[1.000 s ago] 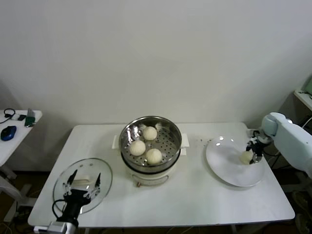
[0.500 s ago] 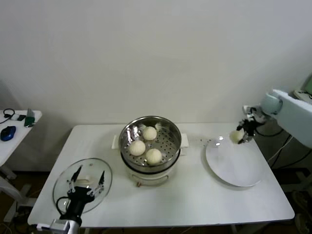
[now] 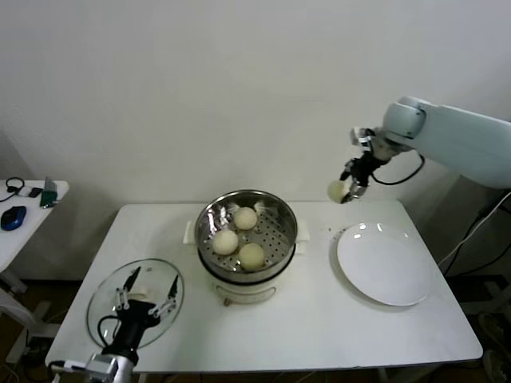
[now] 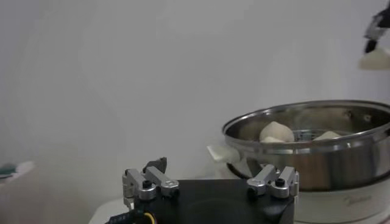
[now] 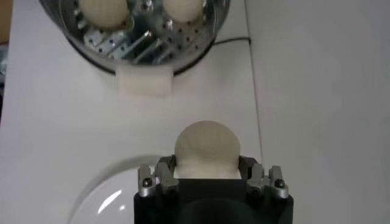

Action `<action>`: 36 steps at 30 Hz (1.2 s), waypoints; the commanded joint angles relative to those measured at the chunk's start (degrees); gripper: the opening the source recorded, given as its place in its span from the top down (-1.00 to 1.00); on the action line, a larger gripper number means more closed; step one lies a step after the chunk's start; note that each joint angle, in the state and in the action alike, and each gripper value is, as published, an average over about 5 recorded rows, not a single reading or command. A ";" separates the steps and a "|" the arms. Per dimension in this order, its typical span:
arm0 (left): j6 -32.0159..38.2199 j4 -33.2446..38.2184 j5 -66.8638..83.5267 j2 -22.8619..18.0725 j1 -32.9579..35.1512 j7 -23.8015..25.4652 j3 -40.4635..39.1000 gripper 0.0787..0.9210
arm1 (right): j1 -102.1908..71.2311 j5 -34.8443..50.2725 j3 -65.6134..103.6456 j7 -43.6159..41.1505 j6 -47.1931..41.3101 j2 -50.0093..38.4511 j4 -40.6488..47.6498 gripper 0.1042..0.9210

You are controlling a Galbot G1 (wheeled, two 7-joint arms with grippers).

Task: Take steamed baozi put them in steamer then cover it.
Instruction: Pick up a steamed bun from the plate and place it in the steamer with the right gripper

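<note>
The steel steamer point(image 3: 281, 209) stands mid-table on its white base and holds three pale baozi point(image 3: 251, 254). High in the air, between the steamer and the plate, my right gripper point(image 3: 346, 191) is shut on another baozi point(image 3: 336, 190); in the right wrist view this bun point(image 5: 207, 146) sits between the jaws with the steamer point(image 5: 137, 45) beyond it. The glass cover point(image 3: 102, 298) lies flat at the table's front left. My left gripper point(image 3: 147, 296) hovers over it, open and holding nothing. From the left wrist view the steamer point(image 4: 317, 128) shows side-on.
A flat white plate point(image 3: 385, 263) lies bare on the right of the table. A small side table point(image 3: 24, 211) at far left carries a mouse and small items. A white wall runs behind the table.
My right gripper lifted the baozi off the plate and carried it up and leftward toward the steamer. The left gripper shifted slightly over the cover.
</note>
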State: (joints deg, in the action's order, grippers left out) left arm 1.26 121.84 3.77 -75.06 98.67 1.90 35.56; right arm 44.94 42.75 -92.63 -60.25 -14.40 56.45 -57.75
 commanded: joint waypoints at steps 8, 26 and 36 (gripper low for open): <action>0.54 1.21 0.74 -0.49 0.83 -0.03 -0.98 -0.77 | 4.51 18.82 -10.85 2.72 -3.24 20.78 -0.55 -0.41; 0.64 1.18 1.91 0.82 0.97 -0.41 0.26 -0.77 | -4.05 15.83 -11.20 4.78 -3.57 24.57 1.81 -0.41; 0.77 1.19 1.94 0.71 1.29 -0.46 0.26 -0.77 | -5.82 13.73 -11.36 5.37 -3.57 24.10 1.92 -0.41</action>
State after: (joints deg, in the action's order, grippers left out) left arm 1.95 122.97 5.55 -74.35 99.75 1.47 35.79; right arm 40.97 57.50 -103.45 -55.35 -17.85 79.43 -56.01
